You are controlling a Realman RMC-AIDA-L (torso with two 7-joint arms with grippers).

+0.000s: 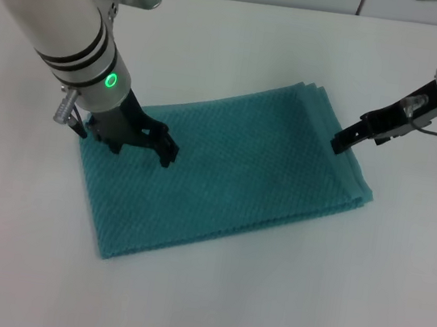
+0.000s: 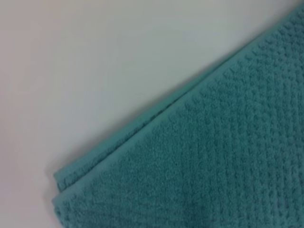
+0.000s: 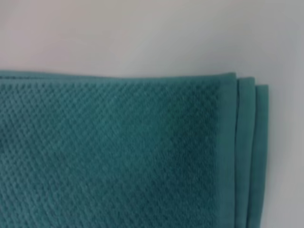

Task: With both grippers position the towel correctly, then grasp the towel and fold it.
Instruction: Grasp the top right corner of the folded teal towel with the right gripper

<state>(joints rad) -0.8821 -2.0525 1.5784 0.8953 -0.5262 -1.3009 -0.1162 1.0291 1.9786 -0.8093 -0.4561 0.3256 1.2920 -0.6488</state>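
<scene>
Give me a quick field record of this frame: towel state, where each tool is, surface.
towel: teal towel, lying flat and diagonal on the table, already folded into layers
layered edges: stacked hems show at the end on the robot's right
left tool: left tool, fingers spread, over the towel's left end near its far corner
right tool: right tool, at the far edge of the towel's right end; contact cannot be told
surface: plain white table
</scene>
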